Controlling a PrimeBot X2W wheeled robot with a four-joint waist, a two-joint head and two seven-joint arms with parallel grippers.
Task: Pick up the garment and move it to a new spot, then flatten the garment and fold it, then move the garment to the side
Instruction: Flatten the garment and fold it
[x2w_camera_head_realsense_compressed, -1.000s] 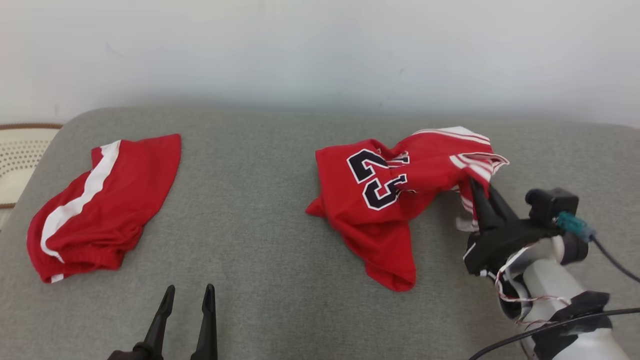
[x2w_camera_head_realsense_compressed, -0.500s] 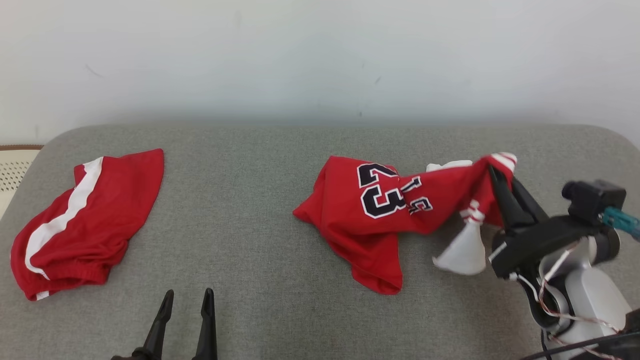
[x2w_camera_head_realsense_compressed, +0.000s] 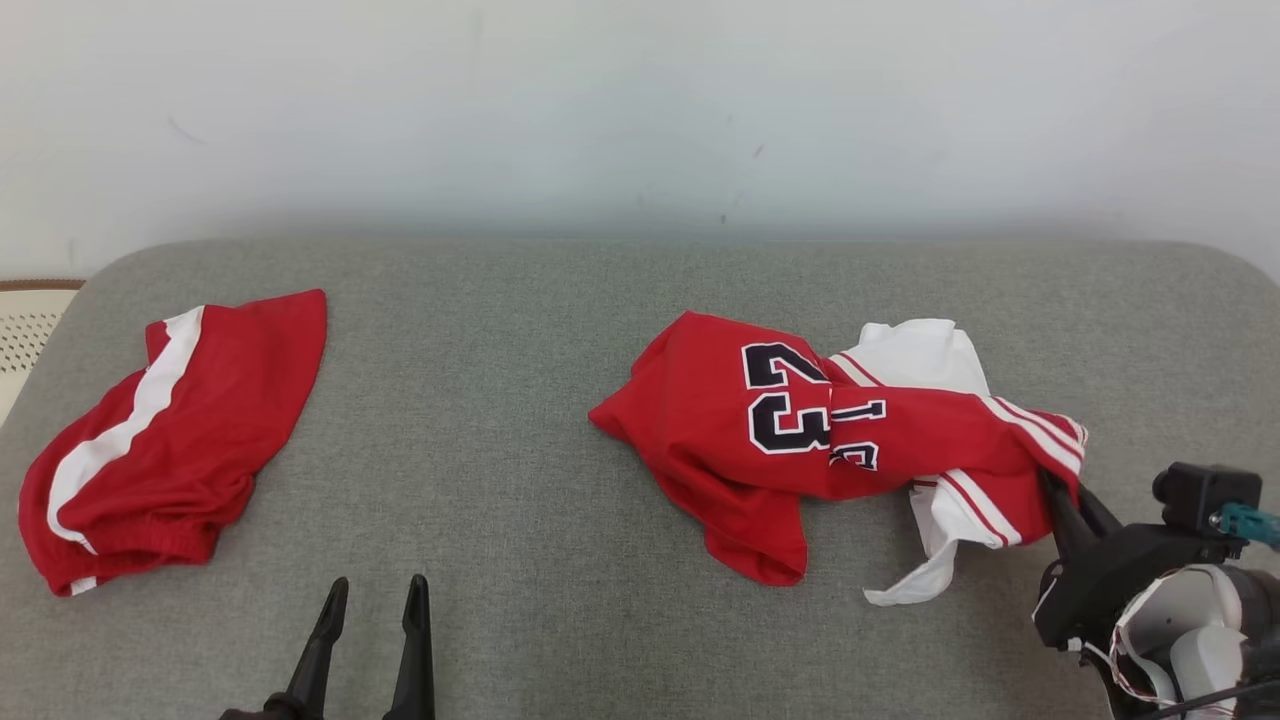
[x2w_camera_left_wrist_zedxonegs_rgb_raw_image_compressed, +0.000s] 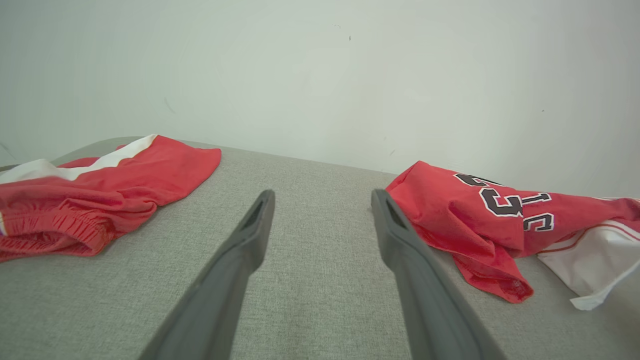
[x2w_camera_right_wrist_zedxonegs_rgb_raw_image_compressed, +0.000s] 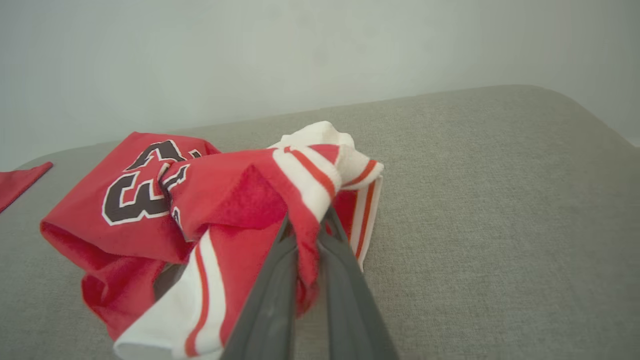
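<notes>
Our right hand is clamped on the striped edge of the red jersey, crumpled on the grey cushion right of centre; our left hand hovers open and empty; the cloth looks light, limp, slippery; we would take it by hems and corners.

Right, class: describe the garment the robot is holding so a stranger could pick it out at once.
On the grey cushion, look right, where the right gripper pinches cloth. That crumpled red jersey bears a black 23 and striped white trim; the red shorts at left show no number.
</notes>
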